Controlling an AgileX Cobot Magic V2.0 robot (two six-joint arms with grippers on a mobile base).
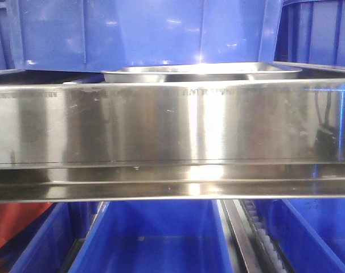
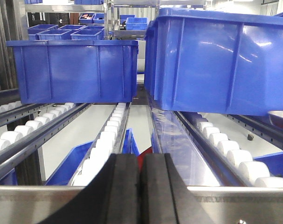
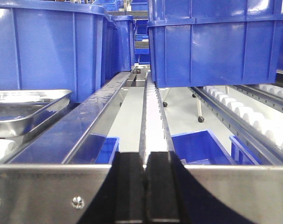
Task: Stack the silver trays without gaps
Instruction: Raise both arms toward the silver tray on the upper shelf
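**Both jaws empty, no stacking move in hand**

Nearest you, the left jaws are fully closed, their black pads [image 2: 127,186] pressed flat together with nothing between them. The right jaws are the same in their own wrist view: closed on nothing. Both sit low at the steel beam [image 1: 172,125] that runs across the front of the rack, and neither touches anything.

Just past the beam, the tray [image 1: 201,72] lies flat on the roller tracks [image 2: 225,144], between your two arms. It shows at the left of the right wrist view and only clips the right edge of the left one. You can read one rolled rim clearly. Whether a second pan already sits nested inside it, you cannot tell from these angles, and no loose one shows anywhere else.

So judge the task as early, or at best unconfirmed. What is probably left is to open a pair of jaws, find another pan, and seat it squarely so the rims meet all round.

Behind the tray stand the blue bins [image 2: 76,70], close against it, with more on the lower level [image 1: 155,244].
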